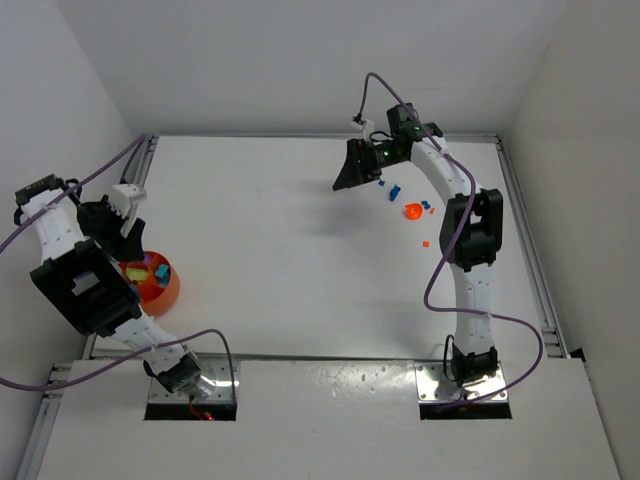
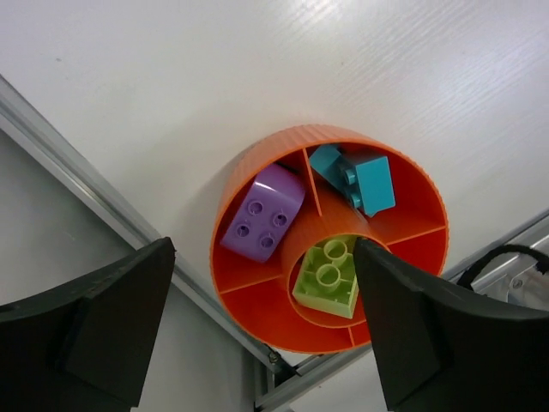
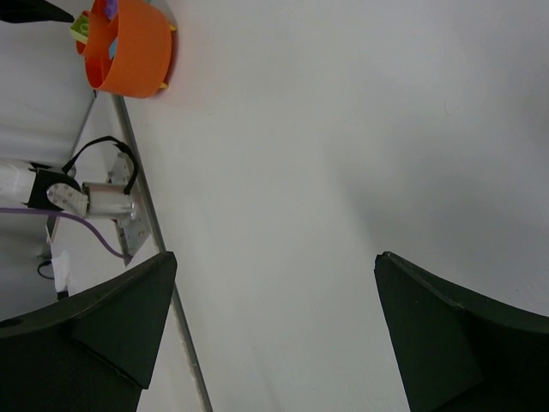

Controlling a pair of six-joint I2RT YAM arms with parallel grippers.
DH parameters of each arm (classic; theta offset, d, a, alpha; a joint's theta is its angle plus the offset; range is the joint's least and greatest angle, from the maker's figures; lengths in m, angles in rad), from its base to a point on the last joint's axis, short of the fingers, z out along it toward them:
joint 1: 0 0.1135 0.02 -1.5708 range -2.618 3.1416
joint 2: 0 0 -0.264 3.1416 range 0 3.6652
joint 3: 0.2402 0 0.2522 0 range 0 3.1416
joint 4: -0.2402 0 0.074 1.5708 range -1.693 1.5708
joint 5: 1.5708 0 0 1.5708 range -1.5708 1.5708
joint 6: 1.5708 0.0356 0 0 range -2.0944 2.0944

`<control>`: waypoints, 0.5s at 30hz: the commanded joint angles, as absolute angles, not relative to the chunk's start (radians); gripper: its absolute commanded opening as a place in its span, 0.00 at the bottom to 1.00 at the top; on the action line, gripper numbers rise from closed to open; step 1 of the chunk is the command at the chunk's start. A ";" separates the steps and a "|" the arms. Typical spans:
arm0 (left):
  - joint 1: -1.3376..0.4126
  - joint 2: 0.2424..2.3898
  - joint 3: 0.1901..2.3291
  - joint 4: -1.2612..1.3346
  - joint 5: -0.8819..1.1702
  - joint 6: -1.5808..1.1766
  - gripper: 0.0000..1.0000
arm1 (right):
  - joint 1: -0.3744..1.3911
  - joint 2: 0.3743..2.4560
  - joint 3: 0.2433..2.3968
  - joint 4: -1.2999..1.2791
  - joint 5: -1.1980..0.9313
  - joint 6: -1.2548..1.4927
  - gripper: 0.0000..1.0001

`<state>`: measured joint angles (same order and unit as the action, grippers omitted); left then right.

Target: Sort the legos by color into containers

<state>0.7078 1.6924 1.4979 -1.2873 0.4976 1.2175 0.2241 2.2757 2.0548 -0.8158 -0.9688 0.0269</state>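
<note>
In the left wrist view the round orange container lies right below my left gripper. Thin walls divide it into compartments. A purple lego fills one outer compartment, a cyan lego another, and a green lego rests in the centre cup. The left jaws stand open above the container and hold nothing. From above, the left gripper hovers over the container at the table's left edge. My right gripper is open and empty just right of the table's middle, close to loose blue legos and an orange lego.
A tiny orange bit and a blue bit lie beside the right arm. An aluminium rail runs along the table edge right next to the container. The right wrist view shows bare white table, with the container far off.
</note>
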 commanded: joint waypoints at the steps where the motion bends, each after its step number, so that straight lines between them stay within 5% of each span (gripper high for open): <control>1: 0.719 1.669 1.580 -1.301 0.584 1.191 0.93 | 0.229 2.270 2.054 -0.793 -0.977 0.023 0.99; 3: 0.719 1.669 1.643 -1.301 0.624 1.161 1.00 | 0.229 2.270 2.054 -0.793 -0.977 0.023 0.99; 15: 0.490 1.474 1.930 -0.941 0.681 0.571 1.00 | 0.229 2.241 2.063 -0.830 -0.709 -0.101 0.91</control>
<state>0.5777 1.5845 1.8946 -1.0920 0.6407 0.7940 0.2249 2.2757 2.0548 -0.8192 -0.8501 -0.0063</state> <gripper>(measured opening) 0.995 0.923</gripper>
